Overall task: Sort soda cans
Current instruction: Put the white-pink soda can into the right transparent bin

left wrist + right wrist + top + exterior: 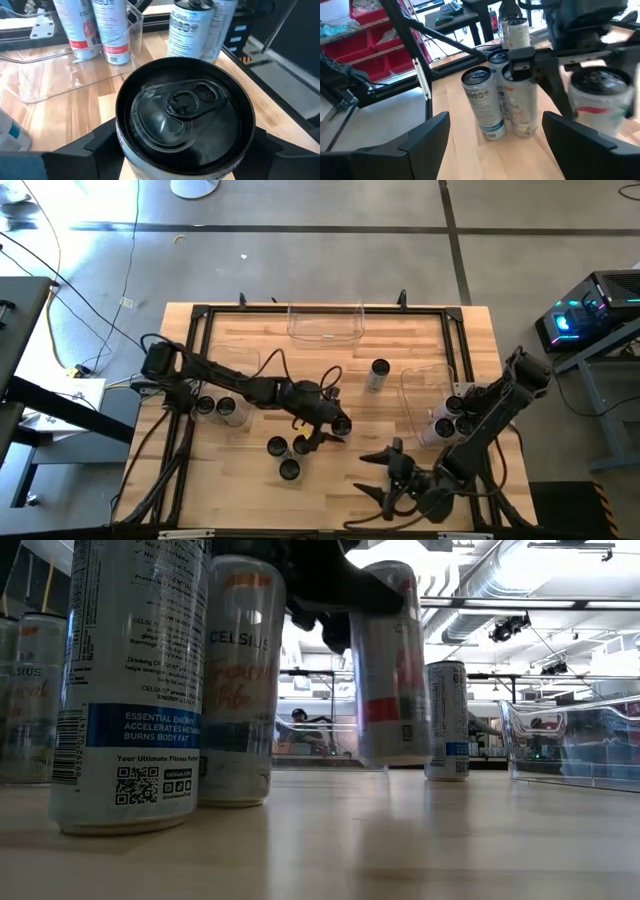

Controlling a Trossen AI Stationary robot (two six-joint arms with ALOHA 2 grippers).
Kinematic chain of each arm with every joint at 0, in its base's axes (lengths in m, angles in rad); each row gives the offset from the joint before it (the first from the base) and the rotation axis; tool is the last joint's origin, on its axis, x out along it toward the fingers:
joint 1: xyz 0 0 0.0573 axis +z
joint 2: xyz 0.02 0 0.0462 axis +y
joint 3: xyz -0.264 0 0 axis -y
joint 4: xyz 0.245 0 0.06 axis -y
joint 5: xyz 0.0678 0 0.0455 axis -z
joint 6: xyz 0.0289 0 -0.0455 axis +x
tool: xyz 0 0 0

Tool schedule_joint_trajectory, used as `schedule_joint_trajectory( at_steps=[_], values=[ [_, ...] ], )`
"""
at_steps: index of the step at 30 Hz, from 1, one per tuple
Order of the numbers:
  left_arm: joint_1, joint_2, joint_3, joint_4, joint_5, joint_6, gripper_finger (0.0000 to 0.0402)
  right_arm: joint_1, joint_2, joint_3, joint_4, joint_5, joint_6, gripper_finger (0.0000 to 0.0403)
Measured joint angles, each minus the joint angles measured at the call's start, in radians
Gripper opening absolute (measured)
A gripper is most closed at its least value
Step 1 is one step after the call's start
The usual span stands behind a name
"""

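My left gripper [338, 423] reaches over the table's middle and is shut on one soda can [185, 115], also seen raised in the low view [390, 660]. Three cans [288, 453] stand on their bases close by, toward the near edge, and show large in the low view [135, 690]. One can [378, 372] stands alone farther back. Two cans [215, 407] stand in the left clear bin and three [455, 420] in the right clear bin. My right gripper [385, 480] waits open near the near edge, its fingers spread in its wrist view [500, 145]. My left gripper pinches the can's upper wall just below the rim [125, 145] between its two fingers [95, 145], one on each side. The fingers come from above, slanting down. The can is roughly upright and lifted clear, its base [392, 760] a little above the tabletop.
An empty clear bin [325, 322] sits at the far edge. A black frame [200, 315] runs around the wooden tabletop. Bare wood [400, 430] lies between the held can and the right bin. Cables trail off the left side.
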Motion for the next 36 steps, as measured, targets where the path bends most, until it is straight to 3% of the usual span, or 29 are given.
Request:
schedule_joint_trajectory(
  at_steps=[8,21,27,31,36],
  values=[
    [0.027,0.005,-0.001,0.000,0.048,-0.017,0.0311,-0.062,0.000,0.000,-0.021,-0.105,0.001,0.0311],
    [0.009,-0.045,0.017,-0.033,0.039,0.017,0.0314,-0.076,0.000,0.000,-0.036,-0.129,-0.008,0.0311],
    [-0.032,-0.125,0.018,-0.049,0.027,0.037,0.0314,-0.122,0.000,0.000,-0.042,-0.204,-0.147,0.0311],
    [-0.073,-0.230,0.018,-0.166,-0.101,0.038,0.0314,-0.189,0.000,0.003,-0.047,-0.323,-0.260,0.0311],
    [-0.155,-0.402,0.018,-0.424,-0.407,-0.020,0.0314,-0.302,0.001,0.104,-0.181,-0.482,-0.386,0.0311]
  ],
)
